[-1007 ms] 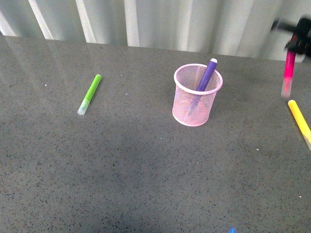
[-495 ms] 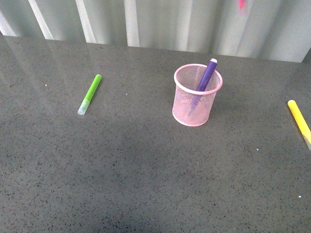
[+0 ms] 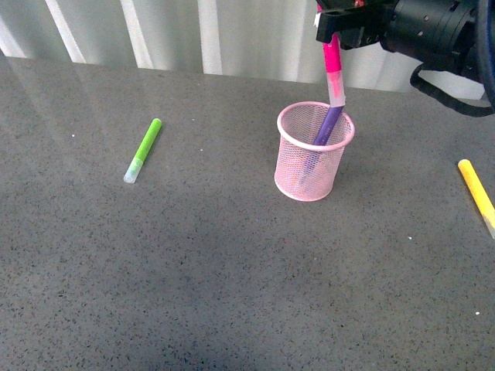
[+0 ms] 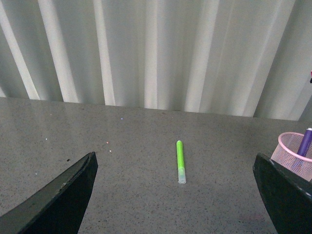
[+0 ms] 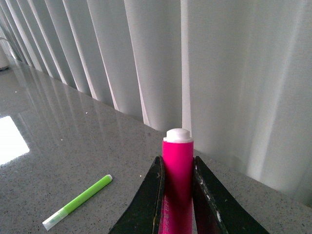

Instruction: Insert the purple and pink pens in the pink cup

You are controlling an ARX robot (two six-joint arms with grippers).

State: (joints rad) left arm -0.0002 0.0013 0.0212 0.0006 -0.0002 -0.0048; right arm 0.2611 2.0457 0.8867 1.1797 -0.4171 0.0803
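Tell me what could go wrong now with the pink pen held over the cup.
The pink pen in the right claw hangs cap-down right over the top of the purple pen, which leans on the rim of the pink cup. Lowering straight could jam them together. A push there might also tip the mesh cup.

Soft daylight comes through the pleated white curtain (image 3: 232,35) at twelve o'clock. The speckled grey stone tabletop (image 3: 193,270) shows pale glare streaks at ten o'clock, and a blown-out patch at nine o'clock in the right wrist view. Shadows are faint; focus is sharp.
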